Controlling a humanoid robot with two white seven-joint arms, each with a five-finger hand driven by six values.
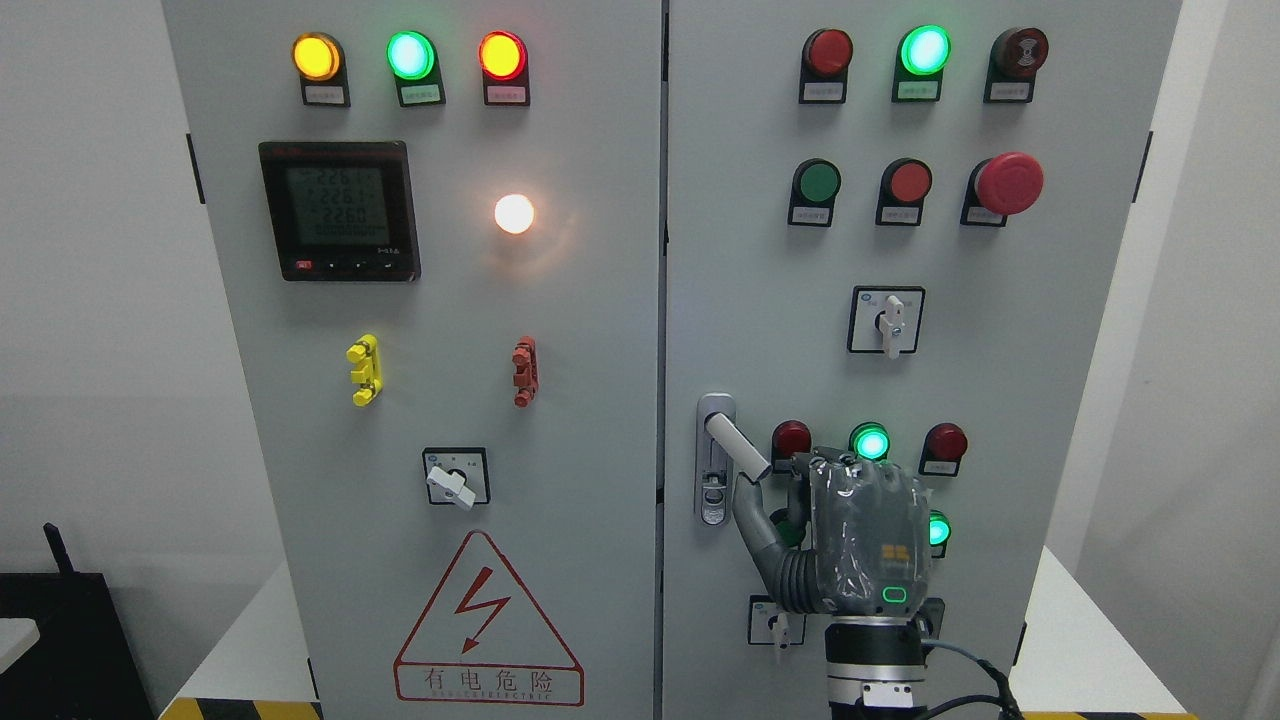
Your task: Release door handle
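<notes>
While raised before the right cabinet door (1000,350), right hand (850,530) sits just beside the door handle (735,443), which juts out tilted from its latch plate (714,460). Thumb tip close under the handle; contact unclear. Fingers loosely curled, gripping nothing.

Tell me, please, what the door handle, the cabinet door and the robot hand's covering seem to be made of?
Door handle: probably pale plastic or painted metal; matte, on a shiny metallic lock plate. Cabinet door: likely painted sheet metal, an even grey with soft reflections. Right hand: dark fingers under a crinkled, glossy clear film, apparently plastic.
</notes>
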